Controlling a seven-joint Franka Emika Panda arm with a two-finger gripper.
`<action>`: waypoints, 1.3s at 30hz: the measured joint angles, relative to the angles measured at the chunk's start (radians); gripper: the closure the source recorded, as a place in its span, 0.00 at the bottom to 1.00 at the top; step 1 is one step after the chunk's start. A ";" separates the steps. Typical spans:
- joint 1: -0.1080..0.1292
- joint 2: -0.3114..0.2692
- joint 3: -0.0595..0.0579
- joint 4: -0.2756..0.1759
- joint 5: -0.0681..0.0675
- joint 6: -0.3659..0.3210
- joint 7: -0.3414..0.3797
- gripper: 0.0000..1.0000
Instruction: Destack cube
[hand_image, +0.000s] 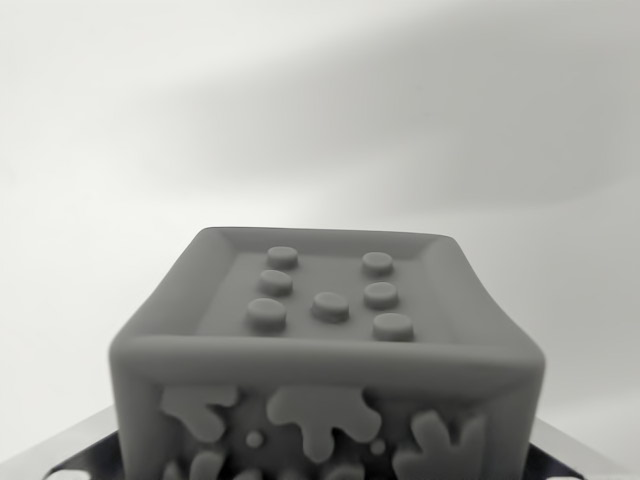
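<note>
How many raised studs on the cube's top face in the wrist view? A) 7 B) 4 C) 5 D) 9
A: the cube shows seven round studs inside its recessed top face, three down the wrist view's left, three down its right and one in the middle near the front.
</note>
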 joint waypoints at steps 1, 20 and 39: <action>0.004 0.000 0.000 0.000 0.000 0.000 0.002 1.00; 0.066 0.004 0.003 0.000 0.000 0.005 0.034 1.00; 0.126 0.015 0.007 0.011 0.000 0.006 0.064 1.00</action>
